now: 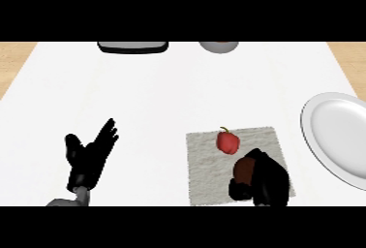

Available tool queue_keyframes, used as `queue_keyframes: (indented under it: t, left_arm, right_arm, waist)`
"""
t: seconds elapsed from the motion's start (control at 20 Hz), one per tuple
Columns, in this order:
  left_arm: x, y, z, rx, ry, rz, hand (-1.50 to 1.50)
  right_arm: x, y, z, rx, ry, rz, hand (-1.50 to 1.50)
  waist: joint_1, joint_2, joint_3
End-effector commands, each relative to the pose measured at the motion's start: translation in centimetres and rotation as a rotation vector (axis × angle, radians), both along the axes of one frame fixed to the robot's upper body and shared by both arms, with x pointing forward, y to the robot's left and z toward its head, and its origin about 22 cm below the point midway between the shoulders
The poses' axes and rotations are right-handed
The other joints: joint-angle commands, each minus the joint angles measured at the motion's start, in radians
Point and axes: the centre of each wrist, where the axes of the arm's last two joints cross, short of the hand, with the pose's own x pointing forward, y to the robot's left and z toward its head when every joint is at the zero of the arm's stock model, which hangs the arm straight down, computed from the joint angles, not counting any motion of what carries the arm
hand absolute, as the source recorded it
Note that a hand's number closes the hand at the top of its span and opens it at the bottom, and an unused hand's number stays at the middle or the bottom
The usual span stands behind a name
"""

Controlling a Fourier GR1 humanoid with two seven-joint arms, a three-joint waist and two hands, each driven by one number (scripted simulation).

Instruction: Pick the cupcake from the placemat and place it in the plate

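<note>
Head view, only view logged. The brown cupcake (244,170) is on the near right part of the grey placemat (205,162), mostly covered by our right hand (267,183), whose fingers and thumb are curled round it from the right. We cannot tell whether it rests on the mat or is just clear of it. Our left hand (89,157) rests at lower left, fingers straight and up, well apart from the mat. A red stemmed item (228,142), pepper-like, lies on the mat just beyond the cupcake. The white plate (334,145) lies to the right of the mat, near but not touching, and runs off the edge of the view. We judge the cupcake light, soft and crumbly, with a top that would deform. It is best held low on its sides and kept upright. The white counter (178,87) looks flat and smooth, and the mat textured. At the far edge are a dark tray-like object (133,46) and a grey rounded vessel (219,46). Wood flooring shows at both sides.
</note>
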Motion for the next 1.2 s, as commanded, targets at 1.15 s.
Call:
queue_keyframes:
  t: [1.15]
  left_arm:
    - [-0.8,-0.3,0.2,-0.021,0.002,-0.008,0.0]
  right_arm:
    - [-5.7,-4.4,8.2,0.199,-0.877,-0.065,1.5]
  waist:
    - [-0.006,0.003,0.005]
